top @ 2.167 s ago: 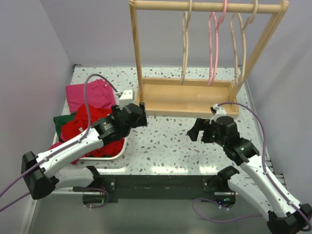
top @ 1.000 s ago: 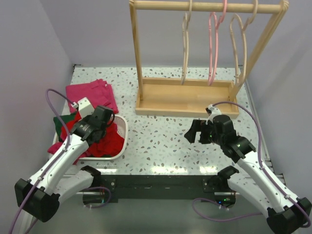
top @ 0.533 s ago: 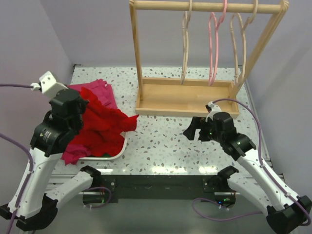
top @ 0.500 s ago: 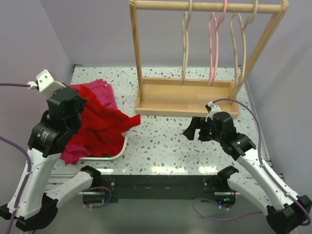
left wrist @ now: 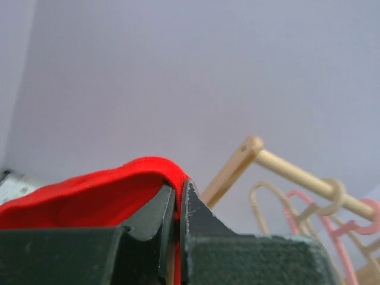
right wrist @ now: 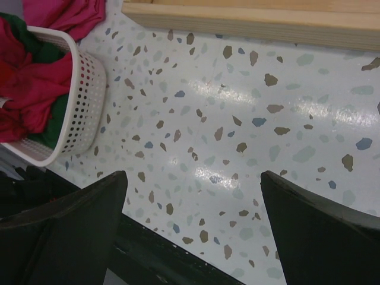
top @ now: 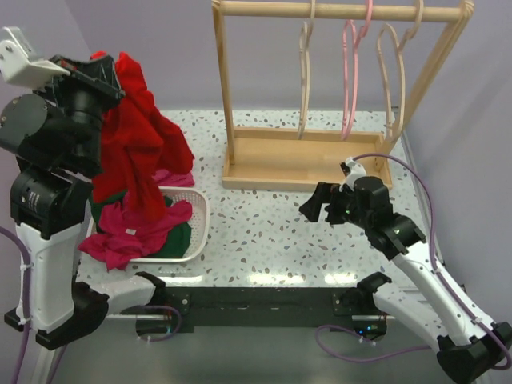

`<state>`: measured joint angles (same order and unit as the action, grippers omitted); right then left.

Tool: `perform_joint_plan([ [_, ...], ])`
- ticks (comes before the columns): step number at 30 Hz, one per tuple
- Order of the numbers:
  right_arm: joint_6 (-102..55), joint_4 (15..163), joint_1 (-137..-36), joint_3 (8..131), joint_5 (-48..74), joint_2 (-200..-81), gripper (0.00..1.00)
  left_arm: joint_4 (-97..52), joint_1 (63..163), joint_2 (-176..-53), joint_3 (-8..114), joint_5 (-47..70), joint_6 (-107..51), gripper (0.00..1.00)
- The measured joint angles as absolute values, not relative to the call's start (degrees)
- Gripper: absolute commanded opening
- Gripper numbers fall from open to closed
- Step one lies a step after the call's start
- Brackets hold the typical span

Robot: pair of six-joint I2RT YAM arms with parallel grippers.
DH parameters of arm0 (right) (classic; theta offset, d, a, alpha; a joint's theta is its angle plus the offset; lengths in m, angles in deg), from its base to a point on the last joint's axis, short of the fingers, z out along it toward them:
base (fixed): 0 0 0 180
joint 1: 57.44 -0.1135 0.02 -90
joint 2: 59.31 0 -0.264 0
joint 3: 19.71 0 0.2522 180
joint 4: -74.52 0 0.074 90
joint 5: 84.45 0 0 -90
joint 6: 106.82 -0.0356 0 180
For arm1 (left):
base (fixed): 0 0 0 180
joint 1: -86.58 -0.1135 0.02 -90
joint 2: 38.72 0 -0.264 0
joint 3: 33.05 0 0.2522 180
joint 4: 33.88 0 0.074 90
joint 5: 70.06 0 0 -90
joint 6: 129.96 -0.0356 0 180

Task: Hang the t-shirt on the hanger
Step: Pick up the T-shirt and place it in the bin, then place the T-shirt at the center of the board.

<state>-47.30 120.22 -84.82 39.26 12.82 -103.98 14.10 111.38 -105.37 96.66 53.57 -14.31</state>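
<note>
Hanging high above the basket [top: 200, 214], the t-shirt [top: 132, 136] is pinched by a fold in the closed left gripper [left wrist: 178, 193], its tail draping down to the magenta garment [top: 120, 242] in the basket — pick-up done, I judge. Left to do: the hanger [top: 303, 96] hangs bare on the rack [top: 336, 10], well apart; the right gripper [top: 316, 206] hovers wide open, empty, over the speckled table [top: 264, 240]. Pale lilac walls left, back and right.
</note>
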Motion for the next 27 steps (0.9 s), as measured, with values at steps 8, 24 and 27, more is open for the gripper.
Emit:
perform_joint_plan([
  [8, -47.43, 121.01, -84.82, 44.55, 12.55, -104.57, 0.99, 8.57, 111.38, -109.91, 104.74, 35.36, -13.77, 0.0],
  [24, -47.37, 122.93, -84.82, 46.91, 10.26, -102.08, 0.99, -6.57, 129.54, -100.32, 48.24, 23.27, -3.25, 0.0],
  [27, -47.43, 122.73, -84.82, 43.28, 11.13, -100.72, 0.99, -8.76, 135.03, -101.76, 37.6, 24.02, -0.43, 0.04],
])
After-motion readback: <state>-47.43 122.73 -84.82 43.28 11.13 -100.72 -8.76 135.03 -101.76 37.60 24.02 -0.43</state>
